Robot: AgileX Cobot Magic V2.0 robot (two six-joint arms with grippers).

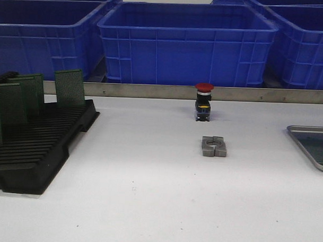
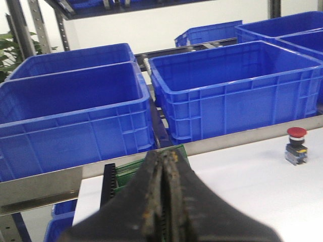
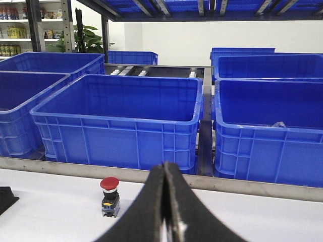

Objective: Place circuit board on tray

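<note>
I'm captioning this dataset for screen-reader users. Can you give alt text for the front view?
A white table holds a black slotted plastic rack of upright green circuit boards at left, a silver metal tray at right, a red-capped push button and grey metal block mid-table, blue plastic crates behind.

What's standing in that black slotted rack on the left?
Green circuit boards stand upright in the black rack, clustered at its far end; near slots look bare. The frame edge cuts off how many boards.
</note>
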